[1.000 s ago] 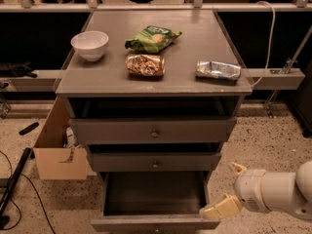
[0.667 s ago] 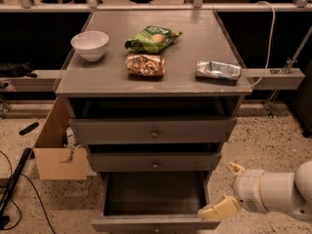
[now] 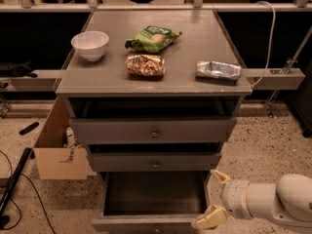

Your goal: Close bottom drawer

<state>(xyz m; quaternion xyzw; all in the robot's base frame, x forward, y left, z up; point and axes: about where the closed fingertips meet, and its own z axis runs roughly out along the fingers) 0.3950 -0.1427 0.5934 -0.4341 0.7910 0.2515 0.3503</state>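
Observation:
The bottom drawer [image 3: 146, 223] of the grey-brown cabinet is pulled far out, its deep dark box showing and its low front at the frame's bottom edge. The top drawer [image 3: 153, 130] and the middle drawer [image 3: 155, 161] above it stick out a little. My gripper [image 3: 212, 198] comes in from the lower right on a white arm, at the bottom drawer's right front corner. Its two cream fingers [image 3: 210, 217] are spread apart and hold nothing; the lower one is at the drawer's front right corner.
On the cabinet top are a white bowl [image 3: 90, 45], a green snack bag [image 3: 153, 37], a brown snack bag [image 3: 145, 65] and a silver packet [image 3: 218, 70]. An open cardboard box [image 3: 56, 150] stands on the speckled floor at the left. Black cables lie at the far left.
My gripper has shifted slightly left toward the bottom drawer's right front corner. The drawer has not visibly moved.

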